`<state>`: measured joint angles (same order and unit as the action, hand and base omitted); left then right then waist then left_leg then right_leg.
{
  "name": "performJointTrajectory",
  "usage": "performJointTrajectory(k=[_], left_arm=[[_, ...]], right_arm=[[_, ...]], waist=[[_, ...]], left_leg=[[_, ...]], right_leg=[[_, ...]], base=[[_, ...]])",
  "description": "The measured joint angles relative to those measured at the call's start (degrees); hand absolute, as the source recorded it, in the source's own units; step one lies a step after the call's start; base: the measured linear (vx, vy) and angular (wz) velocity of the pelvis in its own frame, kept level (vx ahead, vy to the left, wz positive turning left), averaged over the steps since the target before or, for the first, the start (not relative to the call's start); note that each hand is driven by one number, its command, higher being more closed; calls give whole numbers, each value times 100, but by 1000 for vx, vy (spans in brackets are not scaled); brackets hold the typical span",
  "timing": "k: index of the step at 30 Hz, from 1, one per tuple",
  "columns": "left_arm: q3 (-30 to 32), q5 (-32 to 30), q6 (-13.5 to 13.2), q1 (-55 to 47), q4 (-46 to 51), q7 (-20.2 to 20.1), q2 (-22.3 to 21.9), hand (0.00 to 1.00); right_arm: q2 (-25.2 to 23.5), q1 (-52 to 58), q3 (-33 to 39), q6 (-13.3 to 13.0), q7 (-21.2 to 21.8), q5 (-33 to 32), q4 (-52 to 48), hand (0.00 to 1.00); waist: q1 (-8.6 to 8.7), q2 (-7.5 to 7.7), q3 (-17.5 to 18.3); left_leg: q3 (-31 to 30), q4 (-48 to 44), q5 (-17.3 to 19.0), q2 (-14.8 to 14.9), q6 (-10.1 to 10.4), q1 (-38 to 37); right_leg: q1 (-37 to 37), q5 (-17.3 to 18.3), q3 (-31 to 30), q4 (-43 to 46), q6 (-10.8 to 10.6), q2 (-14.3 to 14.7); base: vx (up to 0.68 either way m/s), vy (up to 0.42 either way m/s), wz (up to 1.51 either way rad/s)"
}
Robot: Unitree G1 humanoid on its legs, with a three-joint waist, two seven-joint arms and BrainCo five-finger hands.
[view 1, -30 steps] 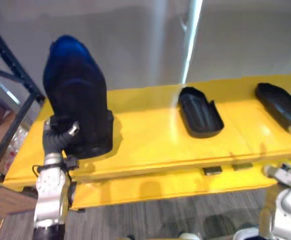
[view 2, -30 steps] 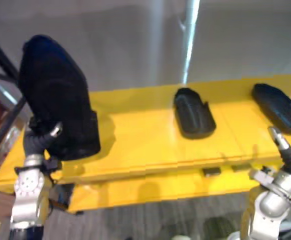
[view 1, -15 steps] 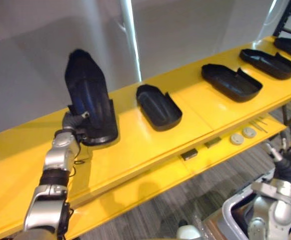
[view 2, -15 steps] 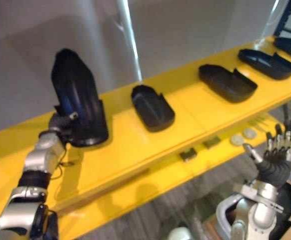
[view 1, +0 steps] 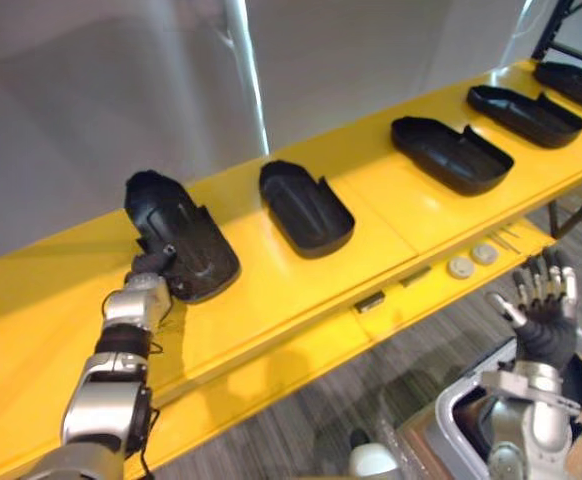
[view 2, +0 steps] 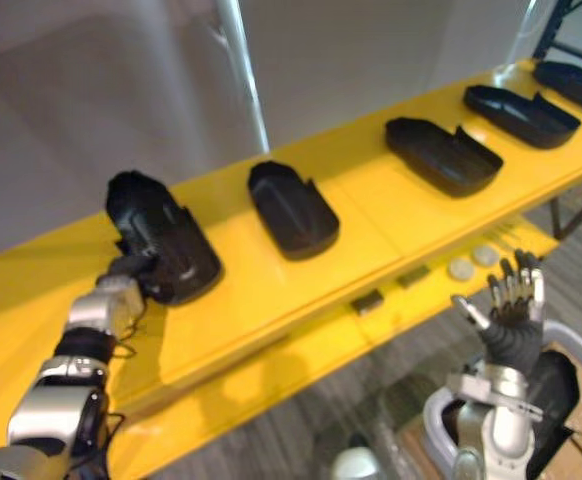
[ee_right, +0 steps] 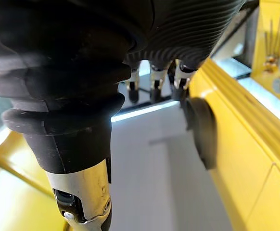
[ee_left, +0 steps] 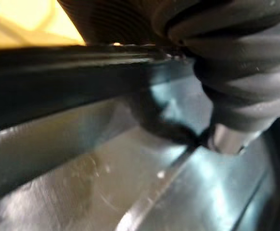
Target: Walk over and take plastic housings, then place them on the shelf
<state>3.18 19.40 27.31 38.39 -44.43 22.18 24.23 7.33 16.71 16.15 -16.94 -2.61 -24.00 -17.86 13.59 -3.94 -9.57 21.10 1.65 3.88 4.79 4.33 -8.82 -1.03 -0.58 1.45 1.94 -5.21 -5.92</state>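
Plastic housing (view 1: 183, 240) that stood on end a moment ago now is tipped over at an angle at the yellow shelf (view 1: 301, 290), still held in the left hand (view 1: 149, 272), while the right hand (view 1: 543, 308) is spread open and empty, so it doesn't look placed yet.

The left hand (view 1: 151, 268) is partly hidden behind the leftmost housing (view 1: 186, 245) on the shelf (view 1: 301, 290). At the shelf's right end, the rightmost housing (view 1: 576, 80) is cut off by the frame. The round parts (view 1: 459, 267) on the front ledge (view 1: 301, 352) are too small to identify.
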Motion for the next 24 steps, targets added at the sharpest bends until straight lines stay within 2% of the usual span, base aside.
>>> performJointTrajectory(k=[3, 6, 7, 15, 18, 21, 22, 24], left_arm=[[4, -258, 64, 11, -21, -120, 2, 100], [0, -793, 172, 81, -145, -552, 29, 100], [-1, -842, 186, 88, -154, -588, 30, 100], [-441, -1835, 557, 106, -183, -2077, 481, 100], [-452, -1984, 606, 106, -181, -2338, 533, 100], [-496, -2000, 626, 101, -185, -2382, 554, 100], [-521, -2000, 629, 101, -186, -2393, 561, 0], [-611, -1993, 660, 100, -203, -2399, 582, 0]], right_arm=[[2, 3, 0, 88, 2, -1, -26, 0], [56, 15, -1, 154, 7, -11, -88, 0], [67, 16, -2, 161, 9, -14, -99, 0], [275, 11, -83, 217, 41, -244, -215, 0], [340, 9, -154, 218, 63, -264, -215, 0], [370, 1, -161, 221, 69, -343, -215, 0], [376, 1, -162, 224, 69, -344, -215, 0], [402, 1, -163, 264, 66, -347, -215, 0]], waist=[[7, 0, 0], [11, -40, -27], [11, -45, -32], [91, -92, -113], [91, -100, -116], [90, -168, -153], [91, -185, -162], [91, -221, -173]], left_leg=[[8, 0, 0, 0, 0, -5], [16, -2, 1, 0, 0, -9], [17, -2, 1, 0, 0, -9], [15, -14, 1, 14, 0, -26], [9, -15, 1, 12, 0, -25], [1, -17, 1, 10, 0, -23], [0, -18, 1, 10, 0, -23], [-2, -26, 1, 15, 0, -19]], right_leg=[[-9, -3, -2, -14, 1, 0], [-20, -24, -7, -38, 3, 1], [-22, -26, -7, -41, 3, 1], [-84, -62, -5, -100, -5, 13], [-95, -70, -1, -122, -7, 10], [-100, -70, 6, -123, -7, 7], [-100, -70, 7, -123, -7, 7], [-101, -70, 12, -123, -7, 10]], base=[[0, 0, 0], [0, 0, 0], [0, 0, 0], [0, 0, 0], [0, 0, 0], [0, 0, 0], [0, 0, 0], [0, 0, 0]])
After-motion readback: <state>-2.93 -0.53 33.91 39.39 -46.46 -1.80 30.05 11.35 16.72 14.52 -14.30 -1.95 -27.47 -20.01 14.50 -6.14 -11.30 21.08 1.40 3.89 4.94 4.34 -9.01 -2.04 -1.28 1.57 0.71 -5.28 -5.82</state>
